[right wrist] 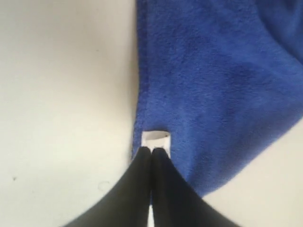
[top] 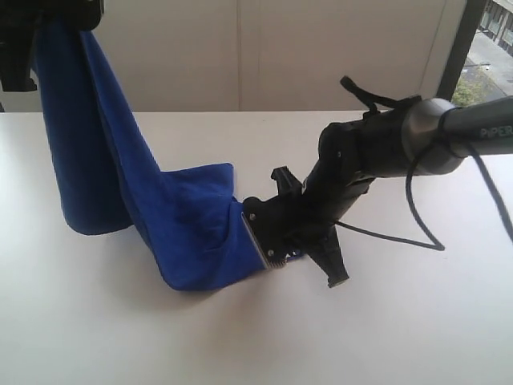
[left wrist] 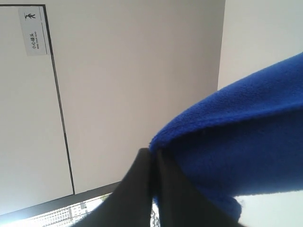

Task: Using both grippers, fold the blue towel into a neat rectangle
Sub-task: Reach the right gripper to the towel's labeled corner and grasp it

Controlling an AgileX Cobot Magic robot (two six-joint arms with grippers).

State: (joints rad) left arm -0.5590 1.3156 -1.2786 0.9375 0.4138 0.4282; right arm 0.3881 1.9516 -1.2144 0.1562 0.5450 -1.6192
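Left gripper (left wrist: 151,155): jaws pinched on a corner of the blue towel (top: 120,184), raised high so the cloth hangs. Right gripper (right wrist: 151,150): jaws closed on nothing, just above the corner by the tag (right wrist: 155,137). I judge this is to stretch one edge.

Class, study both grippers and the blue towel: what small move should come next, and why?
Probably open the right gripper and lower it slightly. Its jaws are shut on nothing just above the blue towel's edge by the white tag, while the left gripper holds the other end high. A small move down with open jaws would let them pinch the edge.
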